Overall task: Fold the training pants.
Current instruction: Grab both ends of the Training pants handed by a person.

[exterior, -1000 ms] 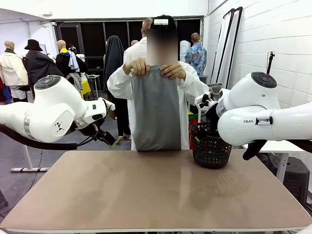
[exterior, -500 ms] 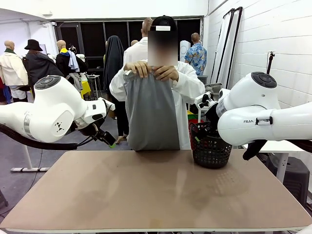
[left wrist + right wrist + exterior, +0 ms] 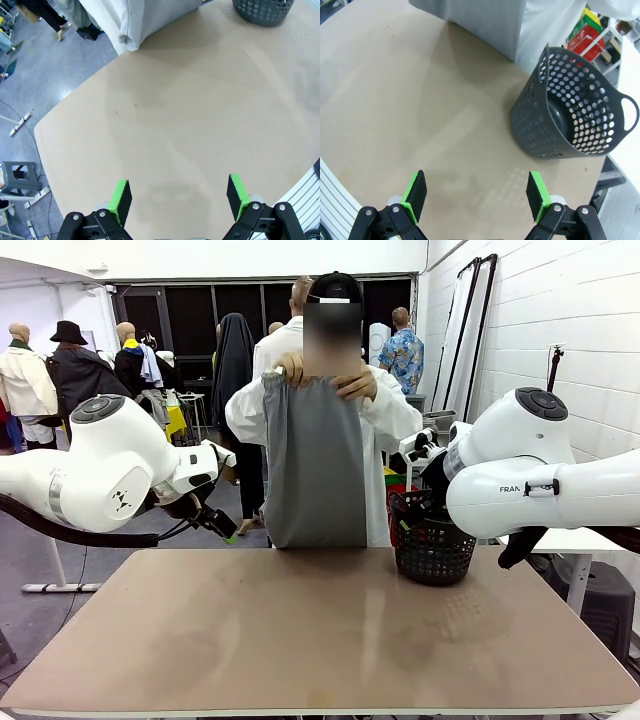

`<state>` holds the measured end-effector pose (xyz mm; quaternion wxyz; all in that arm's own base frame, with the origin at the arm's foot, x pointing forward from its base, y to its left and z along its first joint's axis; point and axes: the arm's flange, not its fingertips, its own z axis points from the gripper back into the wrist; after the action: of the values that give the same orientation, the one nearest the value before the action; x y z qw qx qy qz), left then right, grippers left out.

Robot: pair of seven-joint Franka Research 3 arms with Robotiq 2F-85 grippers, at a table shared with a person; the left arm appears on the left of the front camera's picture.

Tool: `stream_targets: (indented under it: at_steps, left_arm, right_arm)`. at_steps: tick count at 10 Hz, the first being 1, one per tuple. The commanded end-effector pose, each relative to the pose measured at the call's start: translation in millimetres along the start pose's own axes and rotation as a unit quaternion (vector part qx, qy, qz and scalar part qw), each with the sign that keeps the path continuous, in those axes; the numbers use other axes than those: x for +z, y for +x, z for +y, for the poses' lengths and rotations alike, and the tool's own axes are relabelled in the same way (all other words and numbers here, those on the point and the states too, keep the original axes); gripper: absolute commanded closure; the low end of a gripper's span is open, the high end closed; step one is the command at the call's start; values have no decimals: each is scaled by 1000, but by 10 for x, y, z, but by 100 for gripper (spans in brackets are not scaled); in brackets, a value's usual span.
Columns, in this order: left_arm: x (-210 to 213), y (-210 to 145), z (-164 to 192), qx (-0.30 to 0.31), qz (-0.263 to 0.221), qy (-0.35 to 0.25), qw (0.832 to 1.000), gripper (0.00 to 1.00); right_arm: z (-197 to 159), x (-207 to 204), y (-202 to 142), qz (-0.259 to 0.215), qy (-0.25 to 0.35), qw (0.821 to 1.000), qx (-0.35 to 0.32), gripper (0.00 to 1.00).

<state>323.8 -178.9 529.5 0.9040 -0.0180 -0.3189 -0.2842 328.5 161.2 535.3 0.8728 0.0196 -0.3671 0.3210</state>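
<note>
Your left pincer and right pincer stood spread above the surface; beyond it, a person's hands held the training pants.

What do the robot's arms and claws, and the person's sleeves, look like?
The left arm and right arm are glossy white, rounded, with dark grey joint caps. A black cable runs under the left; black lettering marks the right. The left claw and right claw are black with green pads. The person's sleeves are long and white.
</note>
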Motion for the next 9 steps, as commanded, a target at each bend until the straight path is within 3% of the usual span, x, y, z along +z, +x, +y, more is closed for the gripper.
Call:
stream_targets:
  at_steps: [1,9]
  left_arm:
    - [5,4,-2,0,-2,1,1000,0]
    - [5,4,-2,0,-2,1,1000,0]
  right_arm:
    - [3,0,0,0,1,1000,1,0]
    - [3,0,0,0,1,1000,1,0]
